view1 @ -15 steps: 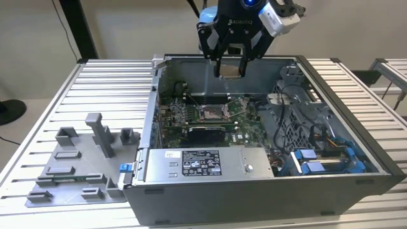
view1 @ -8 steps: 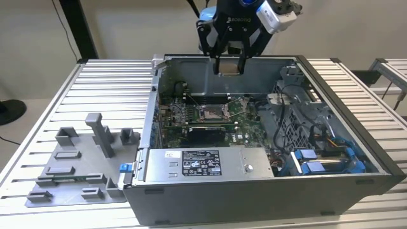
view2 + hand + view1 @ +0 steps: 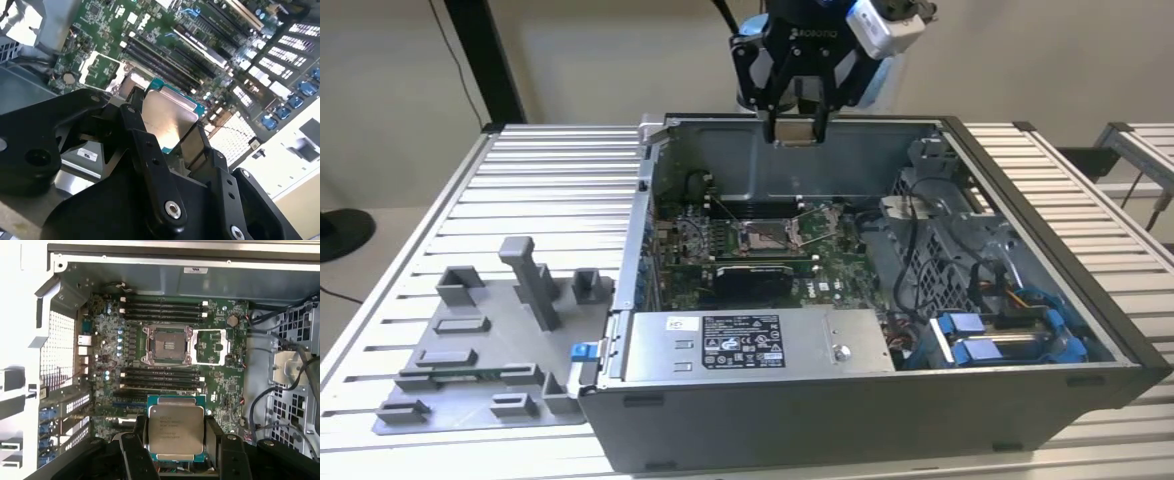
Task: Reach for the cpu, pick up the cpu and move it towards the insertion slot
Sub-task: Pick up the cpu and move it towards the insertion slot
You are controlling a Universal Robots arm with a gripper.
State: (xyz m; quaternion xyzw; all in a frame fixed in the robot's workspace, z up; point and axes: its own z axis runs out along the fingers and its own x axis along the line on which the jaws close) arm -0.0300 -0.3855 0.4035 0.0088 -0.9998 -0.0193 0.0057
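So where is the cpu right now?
The cpu is held between the gripper's fingers, above the open computer case. In the first wrist view the insertion slot lies on the green board beyond it.

A lab bench: slatted aluminium table (image 3: 547, 170), opened computer case (image 3: 881, 400).

1. The cpu (image 3: 175, 433) is a flat square chip with a silvery top and a thin teal-green border. It is held level between the pincer's (image 3: 175, 440) two black fingers (image 3: 134, 450), gripped by opposite edges, raised above the board inside the open computer case.
2. The insertion slot (image 3: 168, 344) is a square socket with a shiny metal frame and dark centre, lying uncovered on the green circuit board, apart from the cpu.
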